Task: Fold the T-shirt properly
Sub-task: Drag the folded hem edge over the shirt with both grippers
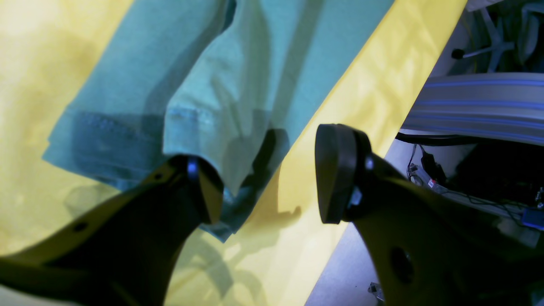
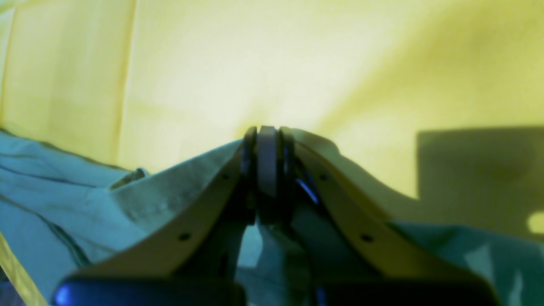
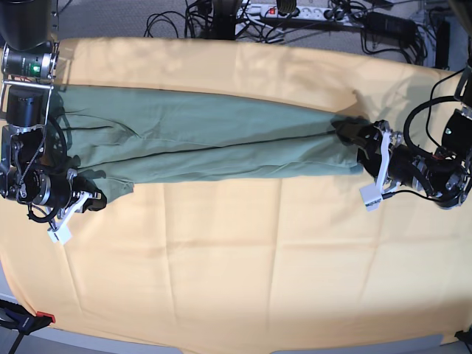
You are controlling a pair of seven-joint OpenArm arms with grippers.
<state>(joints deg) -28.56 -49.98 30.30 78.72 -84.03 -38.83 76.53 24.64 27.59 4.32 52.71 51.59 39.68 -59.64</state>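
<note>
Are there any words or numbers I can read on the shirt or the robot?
None can be read.
The T-shirt is plain, with no print.
The yellow cloth has no writing.
The power strip at the top edge may carry marks, too small to read.

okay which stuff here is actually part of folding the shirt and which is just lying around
Part of the job: T-shirt, right gripper shut on its edge, left gripper open at the other end.

Just lying about: yellow cloth, cables, power strip.
</note>
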